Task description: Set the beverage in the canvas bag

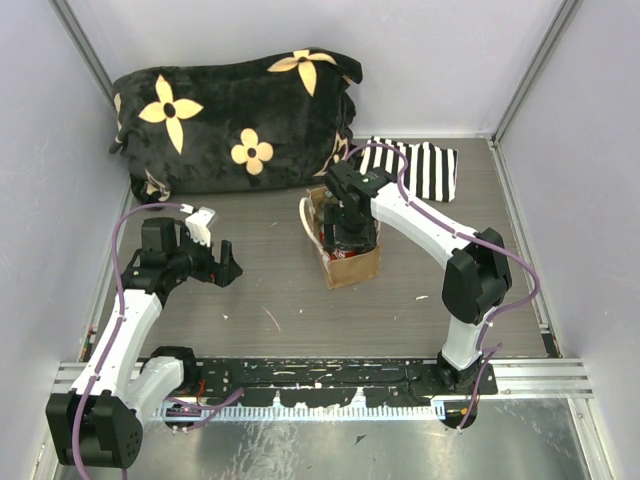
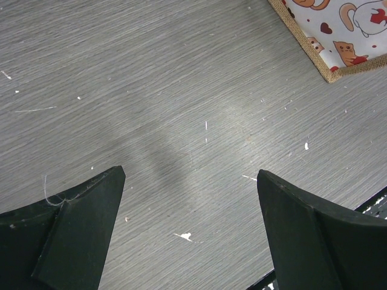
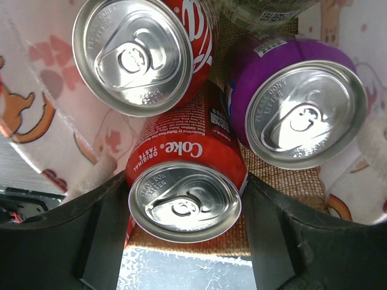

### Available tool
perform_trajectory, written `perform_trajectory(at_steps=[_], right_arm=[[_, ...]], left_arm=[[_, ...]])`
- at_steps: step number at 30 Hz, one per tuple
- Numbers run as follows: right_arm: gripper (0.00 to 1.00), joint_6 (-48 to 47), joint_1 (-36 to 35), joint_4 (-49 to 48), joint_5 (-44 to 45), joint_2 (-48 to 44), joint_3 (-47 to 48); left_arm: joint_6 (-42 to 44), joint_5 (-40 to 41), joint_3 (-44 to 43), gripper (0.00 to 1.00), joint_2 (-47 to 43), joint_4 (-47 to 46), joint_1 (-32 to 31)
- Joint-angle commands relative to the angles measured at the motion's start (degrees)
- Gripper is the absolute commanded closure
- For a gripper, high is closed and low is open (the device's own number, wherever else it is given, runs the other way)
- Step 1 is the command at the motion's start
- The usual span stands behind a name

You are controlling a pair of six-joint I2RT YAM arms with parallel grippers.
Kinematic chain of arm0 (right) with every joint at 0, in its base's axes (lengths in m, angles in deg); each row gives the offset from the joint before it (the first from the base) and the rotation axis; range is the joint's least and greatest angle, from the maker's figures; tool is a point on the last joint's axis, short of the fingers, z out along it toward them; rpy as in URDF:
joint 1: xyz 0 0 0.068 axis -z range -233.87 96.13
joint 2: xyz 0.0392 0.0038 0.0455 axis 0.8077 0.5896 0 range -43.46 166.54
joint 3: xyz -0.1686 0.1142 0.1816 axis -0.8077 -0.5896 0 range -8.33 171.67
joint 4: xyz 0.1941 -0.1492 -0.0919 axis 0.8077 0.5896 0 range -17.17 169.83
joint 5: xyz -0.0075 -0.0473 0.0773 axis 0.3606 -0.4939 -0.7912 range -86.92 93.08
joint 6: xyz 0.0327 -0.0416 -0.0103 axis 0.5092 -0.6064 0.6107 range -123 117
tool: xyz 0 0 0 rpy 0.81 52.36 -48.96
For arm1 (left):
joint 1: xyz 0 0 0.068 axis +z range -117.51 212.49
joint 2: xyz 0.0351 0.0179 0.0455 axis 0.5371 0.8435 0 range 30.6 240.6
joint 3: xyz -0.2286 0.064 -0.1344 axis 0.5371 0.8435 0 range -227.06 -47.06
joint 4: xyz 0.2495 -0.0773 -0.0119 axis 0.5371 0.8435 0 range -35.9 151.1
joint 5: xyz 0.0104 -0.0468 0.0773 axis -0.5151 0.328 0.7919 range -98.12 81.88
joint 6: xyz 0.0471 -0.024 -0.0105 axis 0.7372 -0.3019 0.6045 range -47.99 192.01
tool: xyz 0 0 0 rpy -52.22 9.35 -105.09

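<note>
Clasping Coke can (image 3: 183,181) inside canvas bag (image 1: 354,269) (left gripper (image 2: 190,173) agape)

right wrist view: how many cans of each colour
red: 2, the near red can and the far red can
purple: 1, the purple can
total: 3 cans; a cut-off container at the top edge is not counted

cola can (image 3: 184,202): glossy red paint, bright bare-metal lid | purple can (image 3: 302,115): glossy, shiny metal lid | bag (image 1: 352,268): rough tan burlap, smooth printed lining | table (image 2: 181,90): matt grey wood grain, scuffed | blanket (image 1: 230,120): black plush | left gripper (image 2: 190,174): matt black plastic
</note>
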Motion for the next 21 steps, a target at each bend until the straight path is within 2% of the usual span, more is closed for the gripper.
perform_trajectory(at_steps=[1, 7, 8, 12, 14, 16, 21], right_arm=[[0.99, 1.41, 0.09, -4.77, 3.18, -2.12, -1.19], [0.98, 1.32, -0.46, -5.68, 4.03, -1.08, -1.89], [0.92, 1.21, -0.57, -5.78, 4.01, -0.99, -1.73], [0.58, 0.99, -1.21, -4.91, 4.39, -0.86, -0.35], [0.46, 0.75, -1.39, -4.18, 4.38, -0.85, 0.73], [0.4, 0.49, -1.54, -3.65, 4.44, -1.0, 1.57], [0.36, 0.18, -1.59, -2.57, 4.29, -1.49, 2.19]], left_arm=[[0.62, -1.13, 0.78, 0.02, -0.76, -1.99, 0.23], [0.62, -1.21, 0.87, 0.02, -0.56, -2.12, 0.23], [0.63, -1.14, 0.87, 0.02, -0.62, -2.09, 0.27], [0.62, -1.13, 0.87, 0.02, -0.58, -2.16, 0.27], [0.66, -1.17, 0.89, 0.02, -0.55, -2.16, 0.27], [0.71, -1.22, 0.95, 0.02, -0.48, -2.22, 0.28], [0.71, -1.3, 1.04, 0.02, -0.67, -2.25, 0.26]])
